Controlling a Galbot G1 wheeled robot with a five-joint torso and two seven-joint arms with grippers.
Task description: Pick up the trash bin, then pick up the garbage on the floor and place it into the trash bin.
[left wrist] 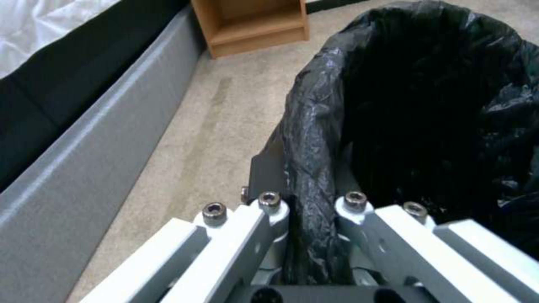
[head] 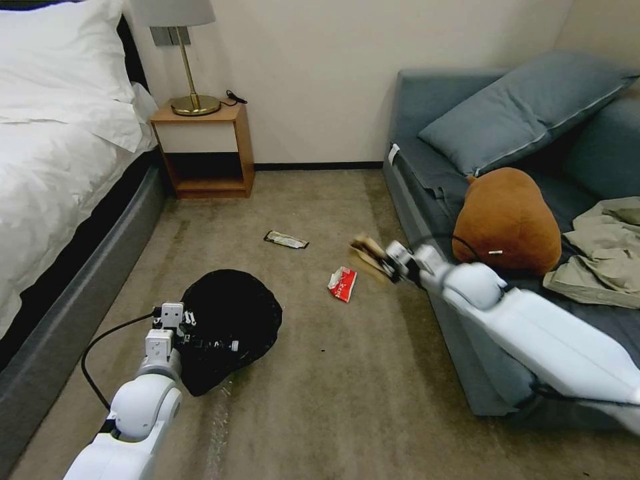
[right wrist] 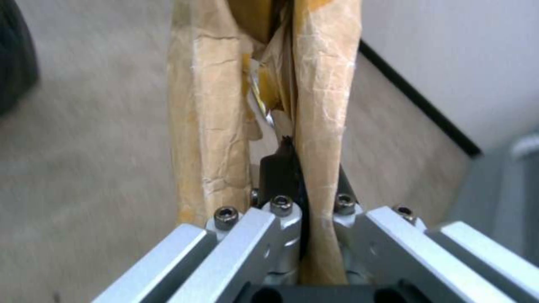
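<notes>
Right gripper (head: 385,261) around brown paper (head: 367,253)

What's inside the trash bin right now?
Inside the trash bin, held at the rim by the left pincer, a bottle-like item with a white cap shows against the black liner; the bottom is too dark to tell.

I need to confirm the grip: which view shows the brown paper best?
The right wrist view: the brown paper is close up, pinched in the right gripper. The head view shows it small and blurred above the carpet; the left wrist view faces the trash bin.
</notes>
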